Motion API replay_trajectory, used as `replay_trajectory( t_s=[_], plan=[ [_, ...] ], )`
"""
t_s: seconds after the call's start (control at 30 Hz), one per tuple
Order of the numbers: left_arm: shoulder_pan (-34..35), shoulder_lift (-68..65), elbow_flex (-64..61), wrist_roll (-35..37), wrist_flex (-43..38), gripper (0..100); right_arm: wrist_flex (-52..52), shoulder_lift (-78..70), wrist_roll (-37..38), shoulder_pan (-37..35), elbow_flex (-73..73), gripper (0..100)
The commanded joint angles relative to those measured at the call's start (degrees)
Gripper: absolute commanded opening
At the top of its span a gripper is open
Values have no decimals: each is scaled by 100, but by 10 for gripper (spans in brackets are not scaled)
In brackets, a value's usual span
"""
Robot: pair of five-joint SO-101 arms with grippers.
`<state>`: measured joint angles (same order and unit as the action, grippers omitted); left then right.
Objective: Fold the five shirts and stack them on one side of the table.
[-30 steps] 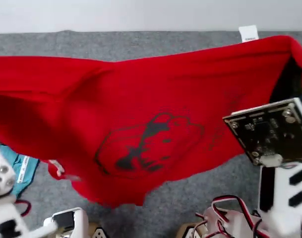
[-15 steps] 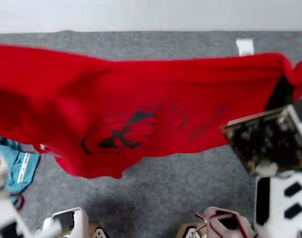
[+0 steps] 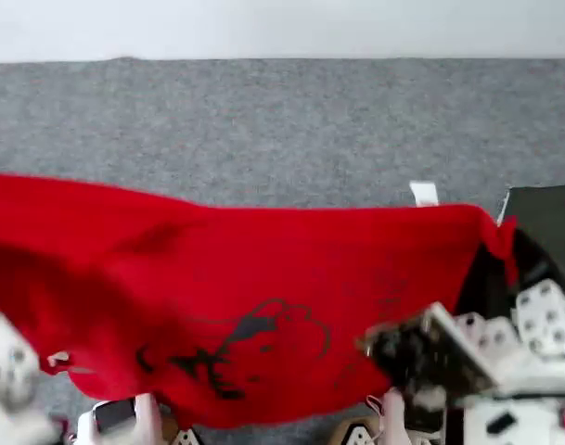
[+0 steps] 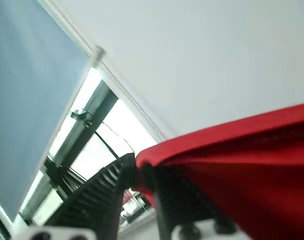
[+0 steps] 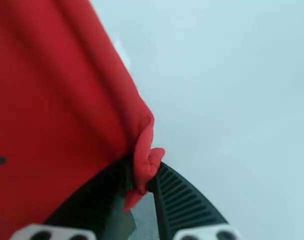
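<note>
Clamped tight on red shirt [image 3: 217, 269] at left gripper [image 4: 139, 172] and right gripper [image 5: 140, 180] — seemingly airborne; lower level, keep taut.

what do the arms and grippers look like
The left gripper and right gripper have black ribbed fingers on white bases. The left arm and right arm are white blocky plastic; the right one carries a bare dark circuit board.
</note>
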<state>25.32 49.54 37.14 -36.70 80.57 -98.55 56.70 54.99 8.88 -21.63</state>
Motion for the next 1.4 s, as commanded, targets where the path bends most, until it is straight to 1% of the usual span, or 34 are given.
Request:
replay_trajectory(
  t_s=[0.0,0.1,0.3,0.43,0.57,0.8,0.9,0.97,1.07,1.3,1.37],
  plan=[
    [70,-440,-778,-53,18,5,541,-330,70,101,730,11],
    [53,-607,-1640,-53,-44,5,1068,-593,70,-4,1538,11],
    [-580,-967,-3486,-44,-712,5,2105,-1103,70,-453,3086,11],
    [-958,-1354,-4488,-35,-1793,5,3257,-1446,70,-602,4018,11],
    [-1002,-1960,-4901,-26,-2910,5,4514,-1859,79,-681,4598,11],
    [-1002,-3174,-4875,-44,-4193,5,6598,-3064,132,-690,4668,11],
    [-1002,-3631,-4769,-62,-4923,5,7442,-3635,378,-708,4659,11],
    [-1002,-3991,-4444,-62,-5213,5,7934,-3969,519,-734,4615,11],
    [-1002,-4624,-3644,-62,-5240,5,8391,-4462,554,-725,4290,11],
    [-1055,-5767,-1956,-62,-5187,5,8462,-5516,554,-708,2963,11],
    [-1099,-5881,-1631,-62,-4923,5,8462,-5684,554,-690,2673,10]
  ],
)
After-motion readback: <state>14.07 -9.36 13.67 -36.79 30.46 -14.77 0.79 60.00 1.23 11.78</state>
